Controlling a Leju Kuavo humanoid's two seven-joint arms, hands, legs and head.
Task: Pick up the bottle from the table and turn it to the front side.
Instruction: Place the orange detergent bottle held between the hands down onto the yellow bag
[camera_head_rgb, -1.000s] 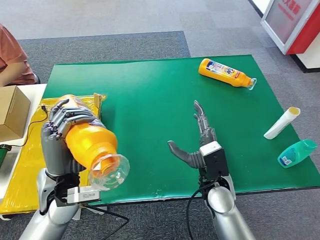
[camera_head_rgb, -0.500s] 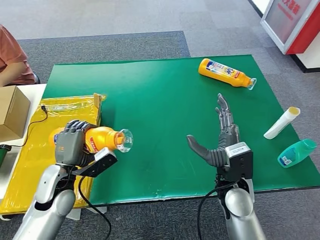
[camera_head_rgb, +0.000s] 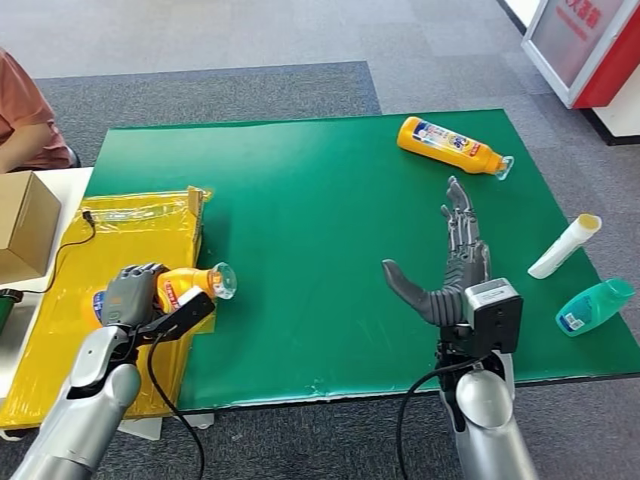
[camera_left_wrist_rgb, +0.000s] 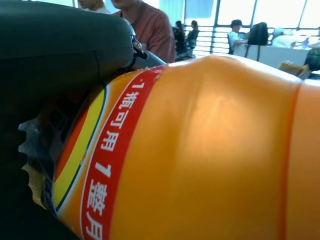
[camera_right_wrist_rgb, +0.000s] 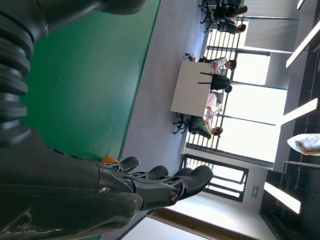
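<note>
I see my left hand (camera_head_rgb: 130, 294) grasping the orange bottle (camera_head_rgb: 189, 284) on its side over the yellow sheet (camera_head_rgb: 113, 225), while my right hand (camera_head_rgb: 450, 270) hovers with fingers spread above the green mat (camera_head_rgb: 317, 200).

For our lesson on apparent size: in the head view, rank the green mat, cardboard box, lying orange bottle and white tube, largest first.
1. green mat
2. cardboard box, cut off by the frame
3. orange bottle
4. white tube, clearly thinner

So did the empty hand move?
Yes. The right hand moved up the green mat, closer to the lying orange bottle.
</note>
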